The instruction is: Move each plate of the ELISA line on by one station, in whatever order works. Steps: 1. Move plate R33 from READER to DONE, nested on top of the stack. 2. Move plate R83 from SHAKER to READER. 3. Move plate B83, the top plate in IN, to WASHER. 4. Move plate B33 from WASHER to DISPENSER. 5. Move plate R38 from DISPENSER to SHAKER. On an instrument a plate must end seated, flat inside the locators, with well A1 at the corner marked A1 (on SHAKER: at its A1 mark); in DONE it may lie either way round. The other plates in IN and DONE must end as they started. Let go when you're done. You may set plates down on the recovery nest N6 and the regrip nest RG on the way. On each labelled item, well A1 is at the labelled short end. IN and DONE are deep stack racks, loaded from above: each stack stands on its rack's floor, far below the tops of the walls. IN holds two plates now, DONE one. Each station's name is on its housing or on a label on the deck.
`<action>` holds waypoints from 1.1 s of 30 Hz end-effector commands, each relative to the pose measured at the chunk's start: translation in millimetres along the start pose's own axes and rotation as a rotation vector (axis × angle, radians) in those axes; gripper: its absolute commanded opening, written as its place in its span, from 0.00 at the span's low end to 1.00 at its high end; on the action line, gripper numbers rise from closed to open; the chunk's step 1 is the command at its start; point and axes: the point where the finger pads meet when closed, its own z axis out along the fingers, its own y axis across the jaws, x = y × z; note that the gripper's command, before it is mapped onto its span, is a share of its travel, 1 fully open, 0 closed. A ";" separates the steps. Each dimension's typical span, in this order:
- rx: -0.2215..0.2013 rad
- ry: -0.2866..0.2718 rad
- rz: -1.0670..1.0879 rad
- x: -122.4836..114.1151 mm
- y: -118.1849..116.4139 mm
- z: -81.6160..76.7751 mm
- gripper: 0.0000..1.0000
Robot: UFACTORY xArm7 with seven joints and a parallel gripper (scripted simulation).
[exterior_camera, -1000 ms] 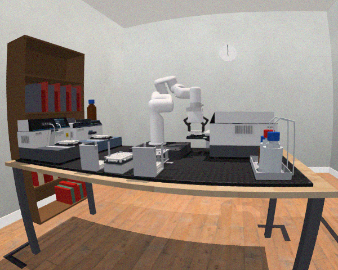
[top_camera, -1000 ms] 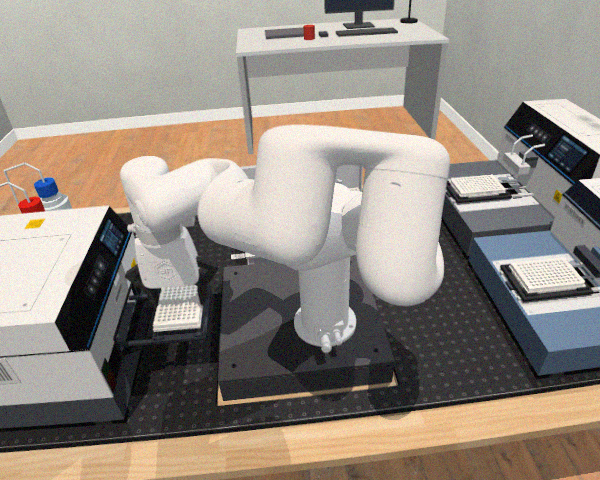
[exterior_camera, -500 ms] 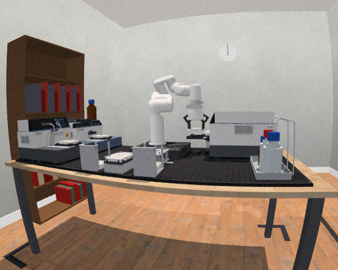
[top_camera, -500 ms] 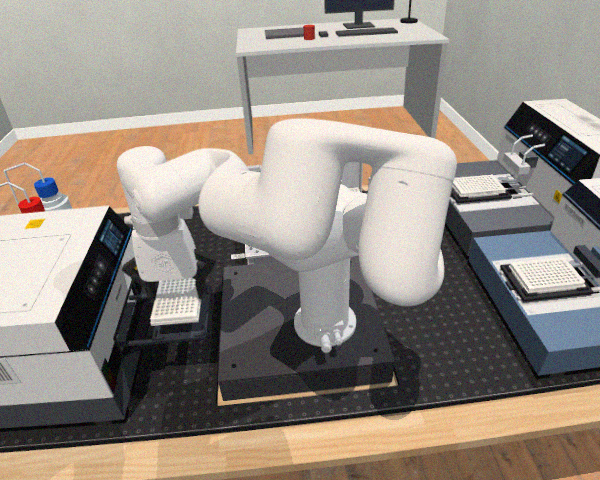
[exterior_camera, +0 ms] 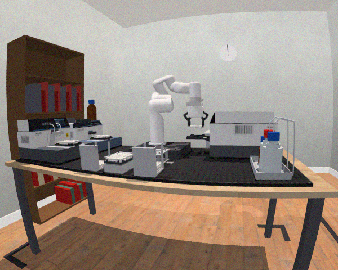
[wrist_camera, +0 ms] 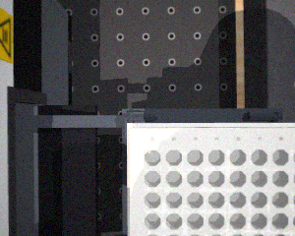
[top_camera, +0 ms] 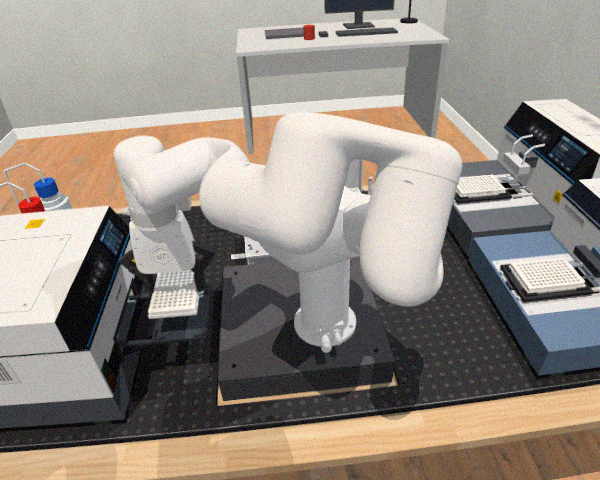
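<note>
Now the claw [exterior_camera: 195,124] grips a white well plate [top_camera: 173,294] across its width, fingers spread wide. It hangs above the reader's dark tray [exterior_camera: 197,136], beside the grey reader housing [exterior_camera: 239,130].

On a wooden table [exterior_camera: 174,190], a white robot arm [exterior_camera: 159,116] bends toward a large grey-and-white instrument [exterior_camera: 239,133]. Its dark-fingered gripper [exterior_camera: 195,122] is clamped on a white plate [exterior_camera: 195,125], held level just above the dark tray [exterior_camera: 196,136] projecting from the instrument's left side. Right of the instrument, 3 capped bottles, two blue [exterior_camera: 270,155] and one red [exterior_camera: 267,134], stand in a white tray. Far left of the instrument, further machines [exterior_camera: 58,136] carry plates, backed by a brown bookshelf [exterior_camera: 16,87]. A wall clock [exterior_camera: 227,53] hangs above the instrument.
</note>
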 end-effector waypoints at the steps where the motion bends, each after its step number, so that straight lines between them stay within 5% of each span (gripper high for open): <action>1: 0.003 0.000 -0.001 -0.1 -0.7 -6.8 0.00; 33: 0.003 0.000 -0.001 -0.1 -0.6 -40.4 0.00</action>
